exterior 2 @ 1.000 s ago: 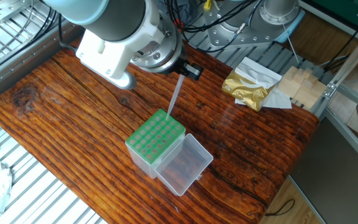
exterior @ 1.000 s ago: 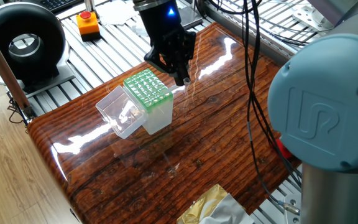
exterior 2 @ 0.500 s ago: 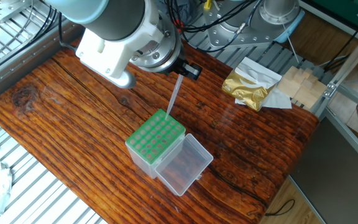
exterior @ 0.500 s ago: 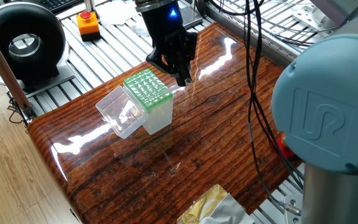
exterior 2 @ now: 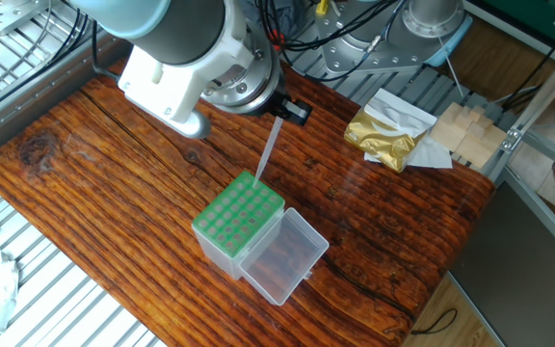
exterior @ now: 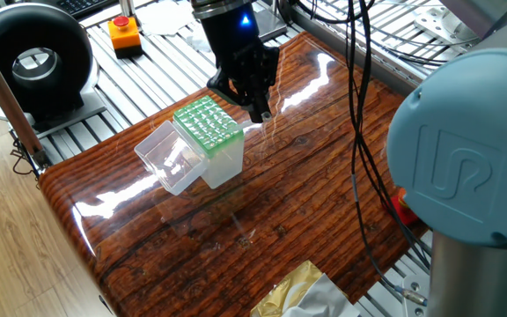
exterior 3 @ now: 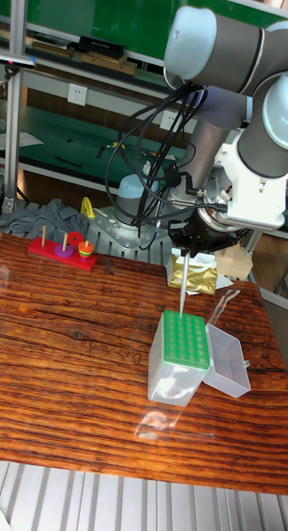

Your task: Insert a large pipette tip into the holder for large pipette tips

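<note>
My gripper (exterior 2: 279,109) is shut on the upper end of the large pipette tip (exterior 2: 267,149), a whitish tapered tube that hangs point down. Its point sits at the far edge of the green grid top (exterior 2: 239,214) of the holder for large pipette tips; I cannot tell whether it is in a hole. In the tall fixed view the tip (exterior 3: 183,286) stands nearly upright between the gripper (exterior 3: 187,253) and the holder (exterior 3: 187,338). The holder's clear lid (exterior 2: 284,256) lies open beside it. In one fixed view the gripper (exterior: 255,106) hangs just right of the holder (exterior: 208,123), and the tip is hard to make out.
A gold foil bag (exterior 2: 383,135) and wooden blocks (exterior 2: 465,130) lie at one end of the table. A red peg toy (exterior 3: 65,249) stands at the back left. Off the table are an orange stop button (exterior: 125,33) and a round black device (exterior: 33,62).
The tip's point has crept slightly along the holder's top edge, and the holder has shifted a little with it. The gripper has barely moved.
</note>
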Controlling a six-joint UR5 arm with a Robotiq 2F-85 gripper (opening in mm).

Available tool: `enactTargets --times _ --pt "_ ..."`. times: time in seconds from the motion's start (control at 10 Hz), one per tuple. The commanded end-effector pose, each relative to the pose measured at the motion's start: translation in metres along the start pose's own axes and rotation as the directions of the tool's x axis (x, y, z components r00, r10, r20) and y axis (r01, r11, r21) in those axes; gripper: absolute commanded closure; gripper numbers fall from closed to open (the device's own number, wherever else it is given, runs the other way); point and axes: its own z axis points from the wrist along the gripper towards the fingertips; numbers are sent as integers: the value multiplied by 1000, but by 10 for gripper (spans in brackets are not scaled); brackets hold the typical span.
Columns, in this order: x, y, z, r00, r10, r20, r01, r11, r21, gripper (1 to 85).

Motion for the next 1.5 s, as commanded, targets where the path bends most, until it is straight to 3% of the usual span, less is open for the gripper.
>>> enactTargets --times 0.0,0.5,0.7,1.0,1.2,1.4 --pt "-4 2 -3 1000 -5 10 5 1000 -1 847" --pt "4 4 -7 1000 -15 -17 15 1000 -10 847" --pt "9 -5 -5 999 -27 -30 27 1000 15 847" --pt "14 -7 -9 999 -29 -40 30 999 17 847" --pt "34 0 -14 997 -29 -70 29 1000 -4 847" --pt "59 3 -21 992 -24 -127 23 1000 -9 847"
